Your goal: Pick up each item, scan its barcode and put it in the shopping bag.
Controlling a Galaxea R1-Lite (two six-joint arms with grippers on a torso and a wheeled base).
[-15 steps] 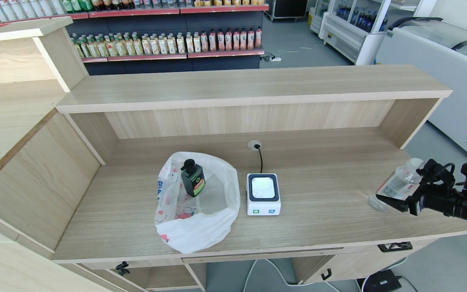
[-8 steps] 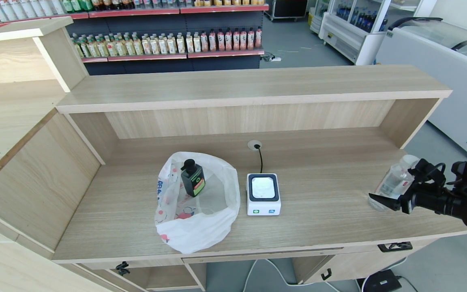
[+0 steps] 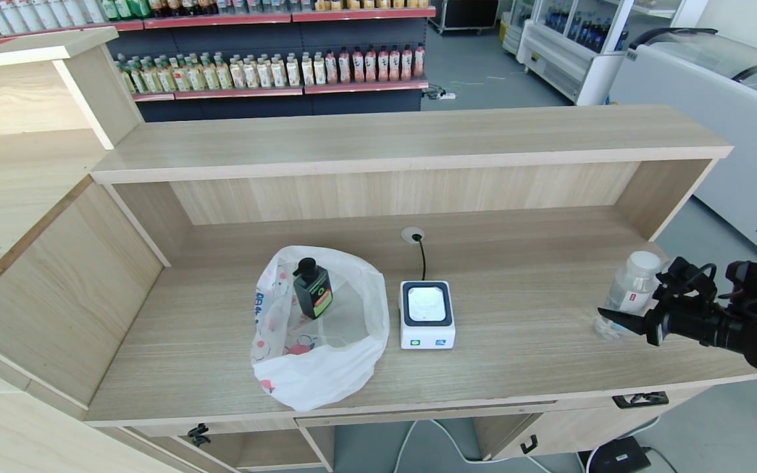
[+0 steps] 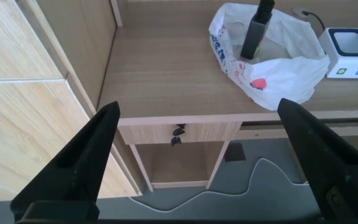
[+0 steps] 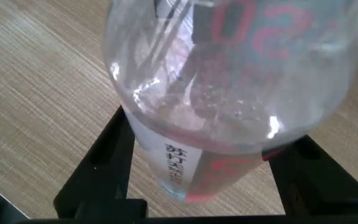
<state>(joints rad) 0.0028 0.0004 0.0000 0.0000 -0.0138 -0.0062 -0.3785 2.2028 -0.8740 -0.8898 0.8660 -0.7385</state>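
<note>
A clear plastic bottle with a white cap and a red-printed label stands nearly upright at the counter's far right edge. My right gripper is shut on its lower part; in the right wrist view the black fingers flank the bottle just above the wood. The white shopping bag lies open left of centre with a black pump bottle standing in it. The white barcode scanner sits beside the bag. My left gripper hangs open off the counter's front left corner, holding nothing.
The wooden counter has a raised back shelf and side walls. The scanner's cable runs to a grommet at the back. In the left wrist view the bag and scanner lie far off. Bare wood lies between scanner and clear bottle.
The clear bottle went from leaning to the right to almost upright, while my right gripper shifted slightly left with it.
</note>
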